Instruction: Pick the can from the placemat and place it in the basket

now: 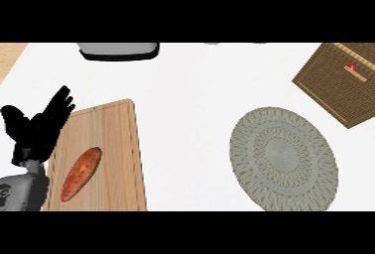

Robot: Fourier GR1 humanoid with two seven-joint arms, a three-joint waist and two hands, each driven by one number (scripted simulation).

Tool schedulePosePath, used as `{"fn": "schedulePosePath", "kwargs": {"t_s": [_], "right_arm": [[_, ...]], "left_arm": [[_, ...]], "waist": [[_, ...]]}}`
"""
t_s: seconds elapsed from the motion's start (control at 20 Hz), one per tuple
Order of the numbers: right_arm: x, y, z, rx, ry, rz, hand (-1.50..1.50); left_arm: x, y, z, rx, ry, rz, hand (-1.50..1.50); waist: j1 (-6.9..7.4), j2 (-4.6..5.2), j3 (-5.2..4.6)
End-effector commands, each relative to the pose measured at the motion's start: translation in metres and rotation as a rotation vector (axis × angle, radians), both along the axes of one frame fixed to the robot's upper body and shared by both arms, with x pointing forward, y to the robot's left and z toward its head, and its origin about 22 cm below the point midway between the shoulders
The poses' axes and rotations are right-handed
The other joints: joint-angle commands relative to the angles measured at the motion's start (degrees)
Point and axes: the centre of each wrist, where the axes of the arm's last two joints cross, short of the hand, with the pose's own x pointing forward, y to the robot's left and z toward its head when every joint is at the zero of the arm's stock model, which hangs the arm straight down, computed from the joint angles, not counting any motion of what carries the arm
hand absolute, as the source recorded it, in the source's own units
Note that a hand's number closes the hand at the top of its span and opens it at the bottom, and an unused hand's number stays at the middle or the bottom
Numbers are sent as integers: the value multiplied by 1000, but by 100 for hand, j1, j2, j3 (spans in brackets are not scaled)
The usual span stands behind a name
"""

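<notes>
The round grey woven placemat (284, 158) lies right of centre with nothing on it. The brown woven basket (330, 94) stands at the far right, partly cut off by the view's edge. On its outer side shows a small red and pale label (353, 69); no can shows. My left hand (36, 131) rests open at the left edge, fingers up, beside the cutting board and far from the placemat and basket. No right hand shows.
A wooden cutting board (110, 124) at the left carries an orange sweet potato (81, 172). A grey and black appliance (117, 50) sits at the back edge. White counter (190, 109) lies between board and placemat.
</notes>
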Motion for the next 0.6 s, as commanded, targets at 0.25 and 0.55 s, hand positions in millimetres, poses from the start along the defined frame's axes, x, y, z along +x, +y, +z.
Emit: {"fn": "schedulePosePath", "kwargs": {"t_s": [0.25,0.55], "right_arm": [[-85,-39,-18,94,-33,58,-150],[-161,-41,-36,126,57,163,-150]], "left_arm": [[-15,18,1,-8,12,59,0],[-20,25,0,7,20,71,0]], "waist": [[-375,-130,-5],[-352,-96,-8]]}}
